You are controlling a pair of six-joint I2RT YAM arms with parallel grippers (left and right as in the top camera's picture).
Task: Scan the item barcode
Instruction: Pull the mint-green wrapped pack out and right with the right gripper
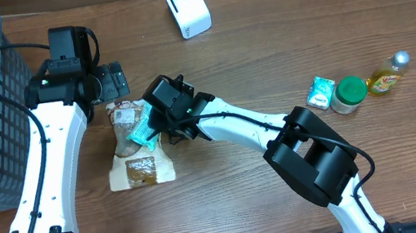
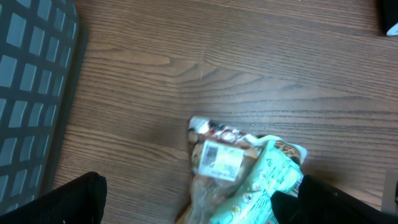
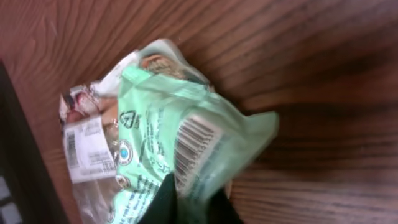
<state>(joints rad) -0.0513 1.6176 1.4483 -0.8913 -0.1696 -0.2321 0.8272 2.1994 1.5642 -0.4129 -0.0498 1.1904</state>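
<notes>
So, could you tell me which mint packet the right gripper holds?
The mint packet on the brown bag, pinched by the right gripper; the other packet lies free beside the jar.

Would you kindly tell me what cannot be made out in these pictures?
Overhead: the right pincer hides most of the green packet.
Right wrist: the packet's barcode is blurred; its digits are unreadable.
Left wrist: the white label on the brown bag is too blurred to read.
Overhead: the jar and bottle labels are too small.

Green packet (image 2: pixel 268 179) overlapping brown labelled packet (image 2: pixel 214 160) on wood table (image 2: pixel 249 62); basket (image 2: pixel 31 93) at left.
</notes>
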